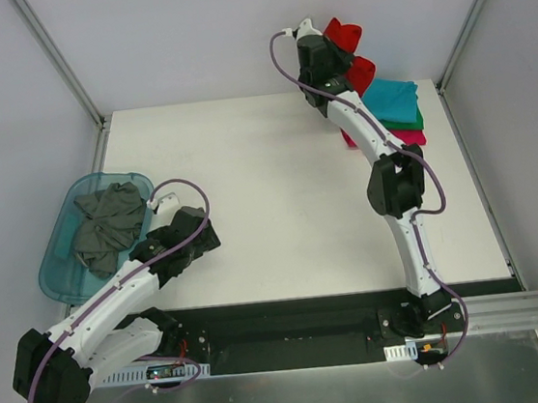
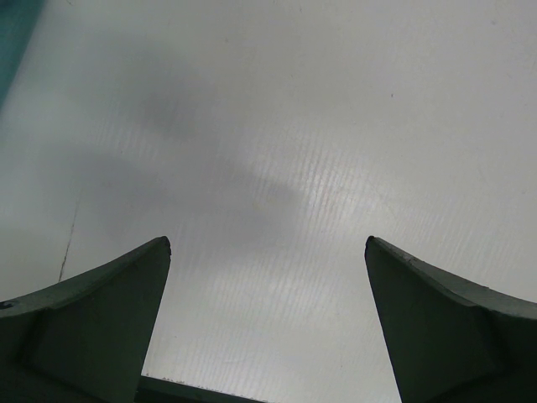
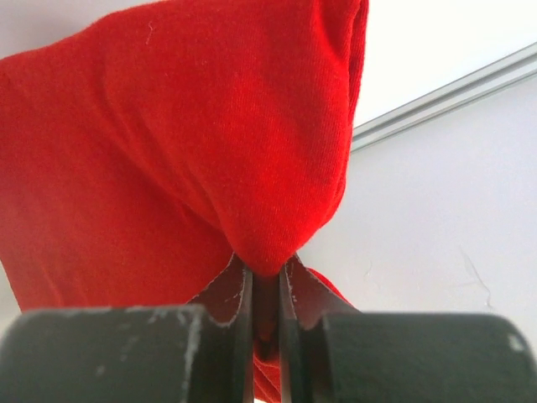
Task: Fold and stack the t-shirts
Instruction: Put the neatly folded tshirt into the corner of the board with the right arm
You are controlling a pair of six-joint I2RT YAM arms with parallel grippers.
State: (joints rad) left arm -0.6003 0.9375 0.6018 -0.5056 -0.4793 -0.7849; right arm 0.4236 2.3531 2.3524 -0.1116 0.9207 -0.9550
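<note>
At the table's point(image 1: 278, 191) far edge (by 3 stacked shirts point(image 1: 396, 101)) right gripper point(image 3: 265, 290) clamps red shirt point(image 3: 168, 143), folded into a small packet; left gripper point(image 2: 267, 252) gapes.

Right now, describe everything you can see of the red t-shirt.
The bright red soft knit-cloth t-shirt is folded into a small packet. The right claw is shut on a fold of it, holding it up at the far right of the white table, beside the stack of teal, green and pink shirts. Contact with that stack is unclear.
</note>
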